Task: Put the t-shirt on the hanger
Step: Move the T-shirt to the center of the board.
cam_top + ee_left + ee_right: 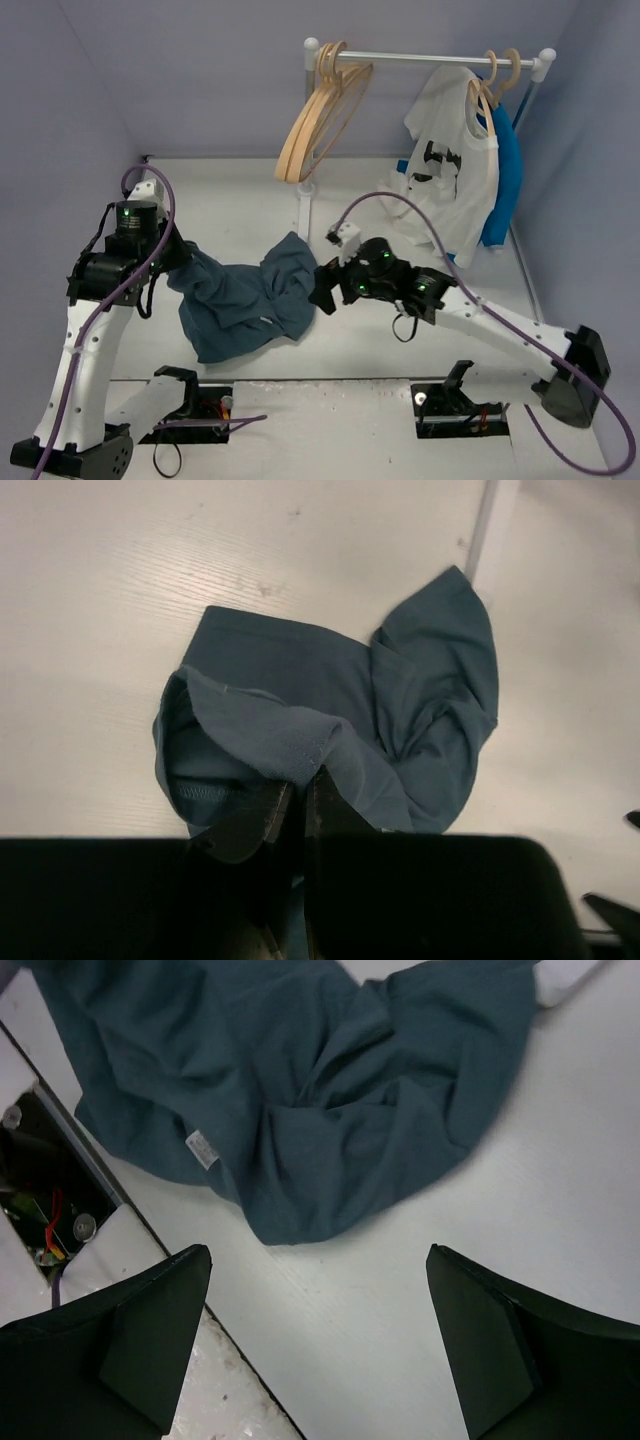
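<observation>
The dark slate-blue t-shirt [250, 295] lies crumpled on the table between my two arms. My left gripper [185, 255] is shut on a fold at the shirt's left edge, and the left wrist view shows the fabric [400, 700] pinched between the jaws of the left gripper [300, 780]. My right gripper [322, 290] hovers just off the shirt's right edge. In the right wrist view it [320, 1255] stands open over bare table, with the t-shirt [300, 1070] beyond its tips. Empty pale wooden hangers [320, 115] hang at the rail's left end; I cannot tell which is the task's hanger.
A white rail [430, 58] spans the back on white posts [306, 200]. A white t-shirt with black print [450, 170] and a bright blue garment [508, 170] hang at its right end. Two cut-outs [200, 405] [460, 410] lie in the table's near edge.
</observation>
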You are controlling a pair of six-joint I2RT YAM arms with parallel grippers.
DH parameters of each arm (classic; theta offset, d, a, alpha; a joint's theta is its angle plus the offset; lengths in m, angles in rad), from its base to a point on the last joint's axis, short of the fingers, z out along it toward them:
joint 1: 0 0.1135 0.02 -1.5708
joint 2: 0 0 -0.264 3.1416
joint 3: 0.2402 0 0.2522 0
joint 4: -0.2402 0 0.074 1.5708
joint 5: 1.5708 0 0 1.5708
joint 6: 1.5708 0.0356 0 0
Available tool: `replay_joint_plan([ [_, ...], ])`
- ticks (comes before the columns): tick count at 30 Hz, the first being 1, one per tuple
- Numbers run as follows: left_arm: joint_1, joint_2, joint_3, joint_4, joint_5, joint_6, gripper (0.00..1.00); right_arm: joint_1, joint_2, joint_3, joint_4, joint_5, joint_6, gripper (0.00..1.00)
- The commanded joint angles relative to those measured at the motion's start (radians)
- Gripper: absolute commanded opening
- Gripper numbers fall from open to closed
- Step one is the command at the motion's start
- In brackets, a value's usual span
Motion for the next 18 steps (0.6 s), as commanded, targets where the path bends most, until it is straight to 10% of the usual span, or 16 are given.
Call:
replay_joint_plan([
  [1,0.008,-0.001,0.011,0.051,-0.120,-0.042,0.00,0.176,0.131,-0.025,0.212,0.180,0.044,0.86],
  [18,0.029,0.038,-0.014,0.081,-0.189,-0.028,0.00,0.342,0.379,-0.133,0.478,0.389,0.193,0.75],
])
